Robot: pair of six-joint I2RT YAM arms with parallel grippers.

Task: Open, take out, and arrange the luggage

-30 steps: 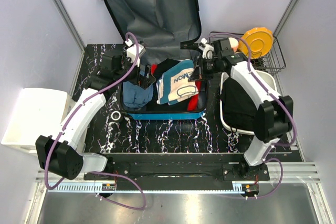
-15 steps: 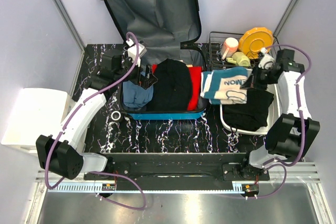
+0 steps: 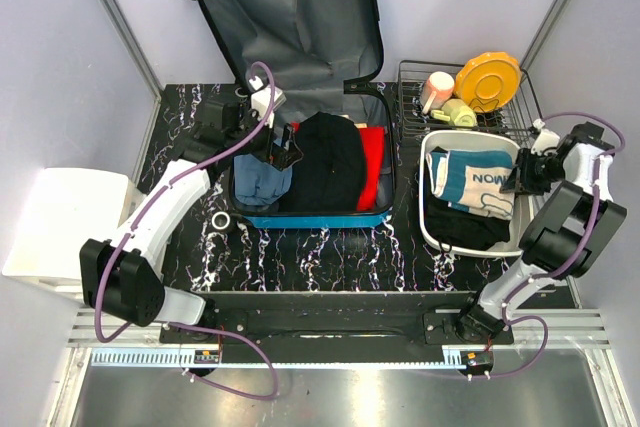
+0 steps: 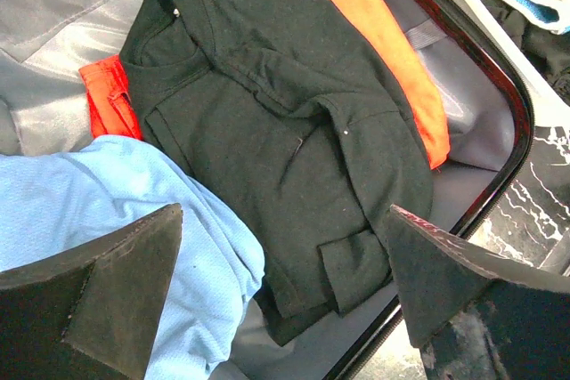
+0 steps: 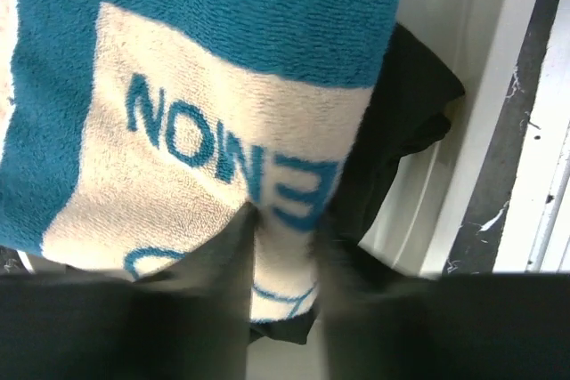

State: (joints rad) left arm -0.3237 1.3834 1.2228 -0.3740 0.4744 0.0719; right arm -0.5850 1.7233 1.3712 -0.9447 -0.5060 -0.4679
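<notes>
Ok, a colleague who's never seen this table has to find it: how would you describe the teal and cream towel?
Find the open bright blue hard-shell suitcase; just right of it stands a white plastic bin. On top inside lies the teal and cream terry towel, the only piece with large printed letters, over a plain black garment.

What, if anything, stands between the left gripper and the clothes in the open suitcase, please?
Nothing visible does: the left gripper hangs open directly above the black shirt and light blue garment in the suitcase, its lid raised.
</notes>
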